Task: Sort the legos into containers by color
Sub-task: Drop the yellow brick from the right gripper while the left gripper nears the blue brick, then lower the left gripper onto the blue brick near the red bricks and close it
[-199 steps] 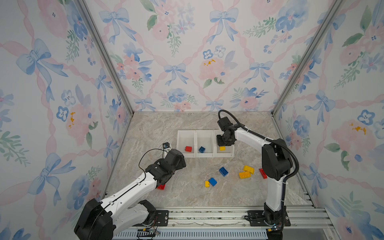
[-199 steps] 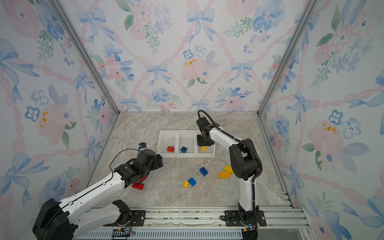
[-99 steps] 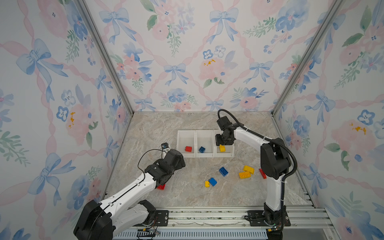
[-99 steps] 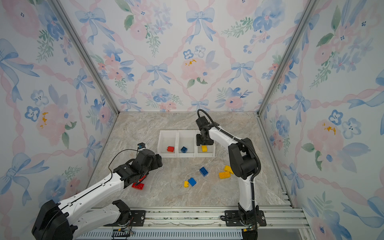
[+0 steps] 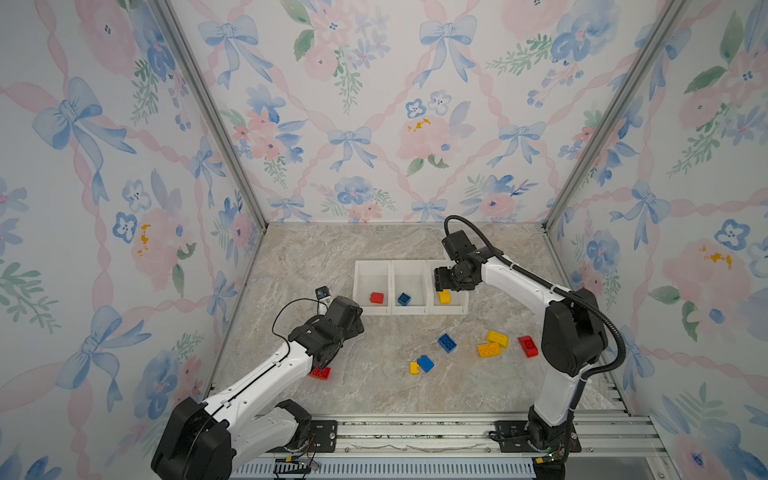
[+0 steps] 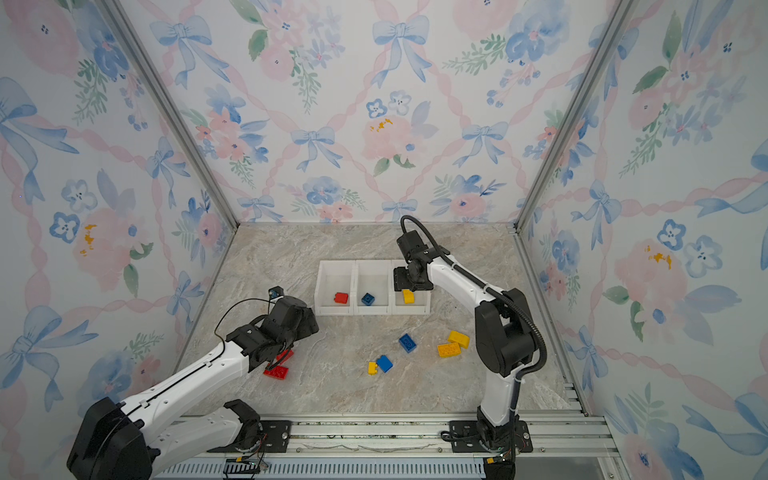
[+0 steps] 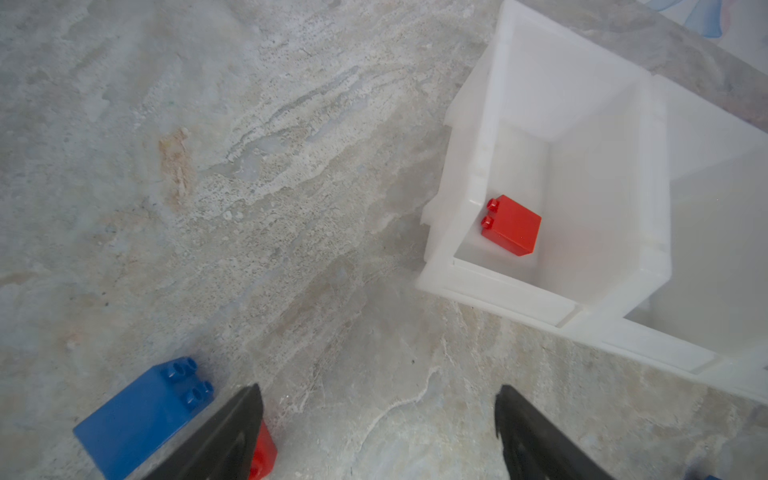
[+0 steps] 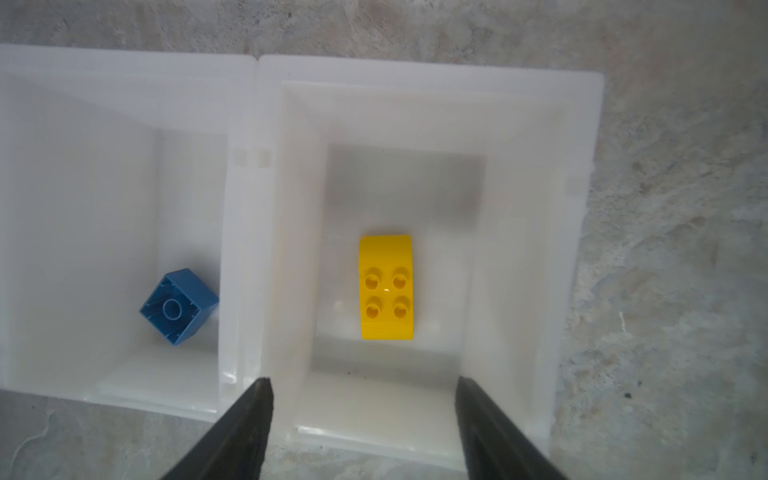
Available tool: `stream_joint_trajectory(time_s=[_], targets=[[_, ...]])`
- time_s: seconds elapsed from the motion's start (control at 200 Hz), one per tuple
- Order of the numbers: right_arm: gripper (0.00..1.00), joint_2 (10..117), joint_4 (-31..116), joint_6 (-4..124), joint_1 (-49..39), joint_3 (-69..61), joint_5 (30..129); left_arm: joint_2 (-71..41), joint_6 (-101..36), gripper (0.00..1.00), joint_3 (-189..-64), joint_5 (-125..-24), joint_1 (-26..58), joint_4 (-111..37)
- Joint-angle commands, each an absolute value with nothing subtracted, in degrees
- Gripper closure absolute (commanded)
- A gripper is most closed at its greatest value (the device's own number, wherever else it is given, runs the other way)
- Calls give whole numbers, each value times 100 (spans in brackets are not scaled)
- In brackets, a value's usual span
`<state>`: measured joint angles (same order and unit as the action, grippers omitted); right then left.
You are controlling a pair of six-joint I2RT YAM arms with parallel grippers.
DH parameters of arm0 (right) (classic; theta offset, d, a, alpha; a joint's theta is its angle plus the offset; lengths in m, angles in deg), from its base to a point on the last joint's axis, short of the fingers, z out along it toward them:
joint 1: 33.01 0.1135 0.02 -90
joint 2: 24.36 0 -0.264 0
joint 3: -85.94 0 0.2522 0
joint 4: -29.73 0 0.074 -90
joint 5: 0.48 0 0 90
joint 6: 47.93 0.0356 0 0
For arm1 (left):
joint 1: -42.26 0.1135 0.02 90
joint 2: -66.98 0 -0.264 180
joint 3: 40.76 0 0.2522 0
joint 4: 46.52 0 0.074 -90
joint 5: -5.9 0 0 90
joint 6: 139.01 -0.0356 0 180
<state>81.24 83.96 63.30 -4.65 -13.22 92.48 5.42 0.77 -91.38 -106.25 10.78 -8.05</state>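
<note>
R claw (image 8: 363, 380) over bin (image 8: 432, 71): yel. lego (image 8: 386, 286)

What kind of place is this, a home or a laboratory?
Probably a robot test cell, not a home: left arm and right arm bolted to a metal rail, printed wall panels enclosing the tabletop, toy bricks near white bins.

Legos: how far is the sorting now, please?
Done so far: a red brick, a blue brick and a yellow brick lie in separate bins. In hand: nothing; right fingers stand open above the yellow brick, left fingers open over the table. Left: at least seven loose bricks on it.
</note>
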Motion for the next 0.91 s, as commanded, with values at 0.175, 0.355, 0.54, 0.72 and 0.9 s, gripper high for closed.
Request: stream_joint_trajectory(time_s=[0.175,0.355,0.54,0.72,0.9], targets=[[18,7317,8891,6430,-280,-957,9208,427,179,13,-9627,-10660,1753,174],[13,7076,9050,6474,-261,-854,9216,273,-11,15,-9695,-10369,2316,438],[10,6764,9198,6498,-208,-818,9183,122,-184,21,-9657,-9962,2767,566],[8,6588,9218,6557,-189,-701,9156,64,-272,24,-9649,-10009,3010,795],[7,6468,9188,6591,-177,-590,9138,-72,-316,26,-9531,-9893,3391,801]])
